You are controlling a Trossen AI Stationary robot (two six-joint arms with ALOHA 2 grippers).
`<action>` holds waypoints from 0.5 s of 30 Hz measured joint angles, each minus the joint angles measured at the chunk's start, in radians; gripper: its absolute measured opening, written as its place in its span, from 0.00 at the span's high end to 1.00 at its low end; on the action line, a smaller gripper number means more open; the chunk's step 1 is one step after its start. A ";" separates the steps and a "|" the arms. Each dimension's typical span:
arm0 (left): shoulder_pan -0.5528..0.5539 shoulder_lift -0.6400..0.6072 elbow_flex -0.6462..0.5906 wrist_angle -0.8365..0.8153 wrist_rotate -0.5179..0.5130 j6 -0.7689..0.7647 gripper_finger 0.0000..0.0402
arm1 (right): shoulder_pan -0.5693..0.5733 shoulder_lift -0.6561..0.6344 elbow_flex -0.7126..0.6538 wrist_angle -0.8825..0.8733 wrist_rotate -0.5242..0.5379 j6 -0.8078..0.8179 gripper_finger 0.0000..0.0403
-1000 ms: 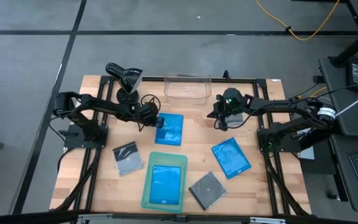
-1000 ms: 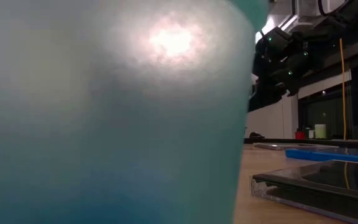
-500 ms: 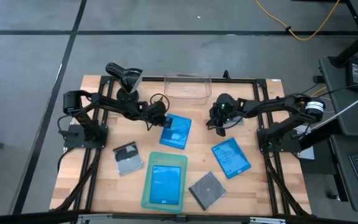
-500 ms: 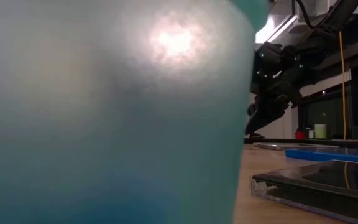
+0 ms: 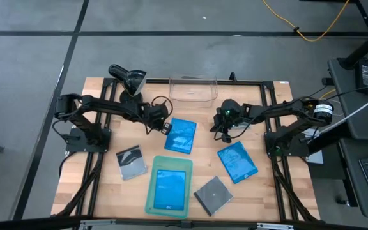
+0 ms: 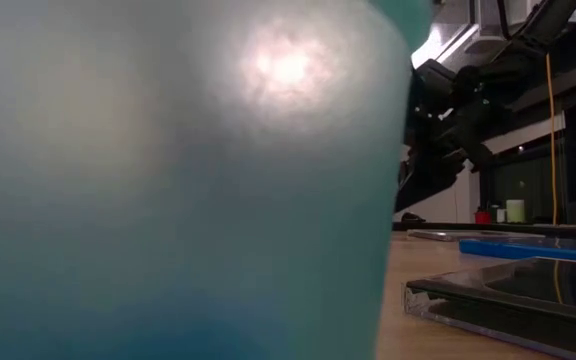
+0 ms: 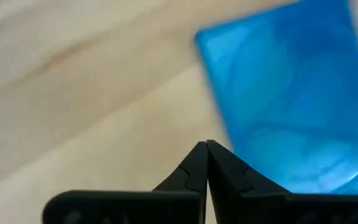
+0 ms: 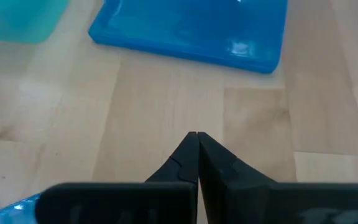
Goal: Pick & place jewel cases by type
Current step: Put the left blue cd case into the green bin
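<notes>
Three blue jewel cases show in the high view. One (image 5: 181, 135) lies tilted at mid-table, one (image 5: 237, 161) lies to the right, and one (image 5: 169, 188) lies in the pale green tray (image 5: 151, 191). Two grey cases (image 5: 131, 163) (image 5: 213, 195) lie flat near the front. My left gripper (image 5: 165, 128) is shut, just left of the middle blue case (image 7: 291, 106). My right gripper (image 5: 223, 130) is shut and hangs over bare wood between the two blue cases; the middle one (image 8: 191, 31) lies ahead of it. My left gripper's shut fingertips (image 7: 207, 149) stand low at the left edge of the middle blue case (image 7: 219, 118), coming from the table's left. I cannot tell whether they touch it. The case lies flat on the table.
A clear plastic bin (image 5: 192, 89) stands at the far edge. A black lamp-like fixture (image 5: 128, 78) sits far left. The tray's wall (image 6: 168, 180) blocks most of the low view; a grey case (image 6: 508, 300) lies beside it. Bare wood shows between the cases.
My left gripper moved toward the table's right against the middle blue case, then drew back a little to the left. That case slid right and turned slightly, so it now lies tilted. My right gripper moved left and nearer, toward the same case.
</notes>
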 joint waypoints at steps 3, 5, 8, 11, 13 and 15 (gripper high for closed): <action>-0.032 0.000 -0.009 -0.016 0.003 -0.033 0.99 | 0.002 0.000 0.000 0.002 0.026 -0.004 0.99; -0.057 0.000 -0.017 -0.018 0.014 -0.061 1.00 | 0.002 0.000 0.000 0.003 0.029 -0.004 0.99; -0.095 0.000 -0.020 -0.021 0.021 -0.105 1.00 | 0.002 0.000 0.000 0.005 0.031 -0.004 0.99; -0.134 0.001 -0.020 -0.028 0.031 -0.148 0.99 | 0.002 0.000 0.000 0.006 0.048 -0.005 0.99; -0.161 0.011 -0.021 -0.028 0.046 -0.171 1.00 | 0.002 0.000 0.000 0.006 0.056 -0.005 0.99; -0.183 0.021 -0.021 -0.027 0.057 -0.190 1.00 | 0.002 0.000 0.000 0.008 0.056 -0.005 0.99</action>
